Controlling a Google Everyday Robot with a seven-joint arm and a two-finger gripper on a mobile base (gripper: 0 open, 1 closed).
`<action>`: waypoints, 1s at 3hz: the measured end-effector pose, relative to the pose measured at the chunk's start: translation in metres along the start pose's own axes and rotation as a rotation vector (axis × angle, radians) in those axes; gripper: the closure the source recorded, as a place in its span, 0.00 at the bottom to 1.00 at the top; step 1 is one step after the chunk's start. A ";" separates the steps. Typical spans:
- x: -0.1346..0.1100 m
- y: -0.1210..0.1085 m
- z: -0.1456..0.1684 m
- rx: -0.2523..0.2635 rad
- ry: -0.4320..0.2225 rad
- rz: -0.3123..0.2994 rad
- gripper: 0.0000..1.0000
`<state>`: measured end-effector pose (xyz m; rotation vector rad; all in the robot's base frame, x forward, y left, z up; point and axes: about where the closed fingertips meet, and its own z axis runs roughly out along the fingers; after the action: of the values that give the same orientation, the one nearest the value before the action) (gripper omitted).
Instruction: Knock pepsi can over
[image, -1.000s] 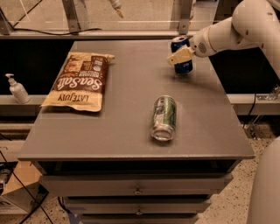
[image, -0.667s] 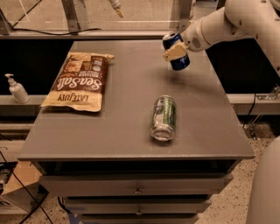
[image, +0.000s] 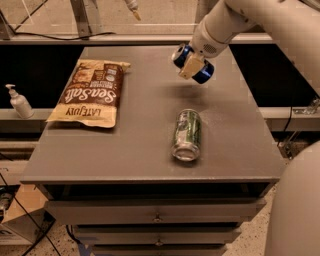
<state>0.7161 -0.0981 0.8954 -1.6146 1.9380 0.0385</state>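
The pepsi can is dark blue and is held tilted almost onto its side, in the air above the back right part of the grey table. Its shadow falls on the tabletop just below. My gripper is shut on the can, with a tan finger across its middle. The white arm reaches in from the upper right.
A green and silver can lies on its side near the table's middle front. A brown chip bag lies flat at the left. A white pump bottle stands on a ledge left of the table. Drawers sit under the tabletop.
The gripper has carried the pepsi can left, away from the table's right edge. The can has tipped from nearly upright to almost sideways.
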 end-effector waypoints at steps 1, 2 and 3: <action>0.007 0.026 0.010 -0.077 0.132 -0.108 0.59; 0.013 0.050 0.015 -0.153 0.179 -0.156 0.36; 0.017 0.068 0.017 -0.231 0.147 -0.146 0.13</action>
<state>0.6608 -0.0893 0.8494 -1.9562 1.9782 0.0894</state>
